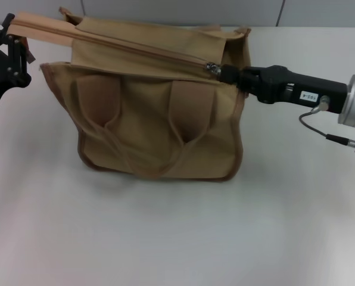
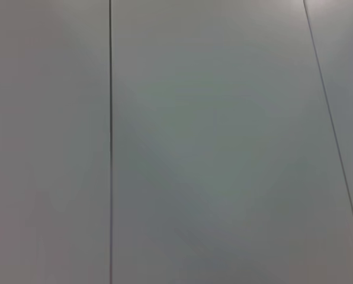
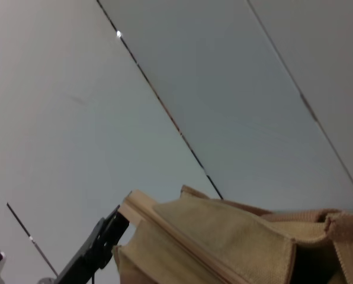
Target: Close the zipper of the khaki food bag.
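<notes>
The khaki food bag (image 1: 159, 119) stands upright on the white table, its one looped handle facing me. The zipper (image 1: 136, 47) runs across its top, pulled taut and slanting down to the right. The silver pull (image 1: 213, 68) sits near the bag's right end. My right gripper (image 1: 224, 72) reaches in from the right and is shut on the pull. My left gripper (image 1: 13, 33) at the far left is shut on the zipper tape's end. The right wrist view shows the bag's top (image 3: 224, 242) and the left gripper (image 3: 114, 228) at the tape's corner.
The white table (image 1: 177, 238) stretches in front of and beside the bag. A grey panelled wall (image 2: 224, 148) stands behind. A thin cable (image 1: 320, 128) hangs under my right wrist.
</notes>
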You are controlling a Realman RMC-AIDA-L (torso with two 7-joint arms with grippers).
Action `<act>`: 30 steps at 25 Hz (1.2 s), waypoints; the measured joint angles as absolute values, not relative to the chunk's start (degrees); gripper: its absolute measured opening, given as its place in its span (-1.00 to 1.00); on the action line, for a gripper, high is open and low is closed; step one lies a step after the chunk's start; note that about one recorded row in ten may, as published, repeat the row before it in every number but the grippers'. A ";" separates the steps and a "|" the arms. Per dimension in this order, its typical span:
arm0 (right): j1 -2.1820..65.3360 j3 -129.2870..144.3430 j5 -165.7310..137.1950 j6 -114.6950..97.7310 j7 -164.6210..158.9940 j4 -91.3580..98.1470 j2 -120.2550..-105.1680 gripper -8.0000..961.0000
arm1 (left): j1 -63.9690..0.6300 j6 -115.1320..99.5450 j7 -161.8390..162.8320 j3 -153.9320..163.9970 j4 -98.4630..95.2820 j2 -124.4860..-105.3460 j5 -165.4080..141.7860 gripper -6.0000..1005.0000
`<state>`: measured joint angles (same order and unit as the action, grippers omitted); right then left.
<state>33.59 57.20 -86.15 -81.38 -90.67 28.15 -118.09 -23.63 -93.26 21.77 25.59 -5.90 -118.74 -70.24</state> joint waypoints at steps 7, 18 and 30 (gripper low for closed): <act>32.88 54.39 -86.00 -83.36 -88.68 27.88 -117.91 -0.95 | -23.66 -92.99 21.35 25.64 -5.37 -118.81 -70.29 -0.93; 27.51 50.69 -86.46 -96.31 -72.19 27.81 -118.11 -0.14 | -23.44 -92.12 22.99 25.78 -5.24 -118.70 -70.46 -0.93; 27.68 51.44 -101.77 -99.84 -66.57 27.76 -118.06 0.50 | -20.32 -88.93 51.55 28.70 -15.83 -117.97 -78.87 -0.52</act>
<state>27.68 51.44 -101.77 -99.84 -66.57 27.76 -118.06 -20.32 -88.93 51.55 28.70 -15.83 -117.97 -78.87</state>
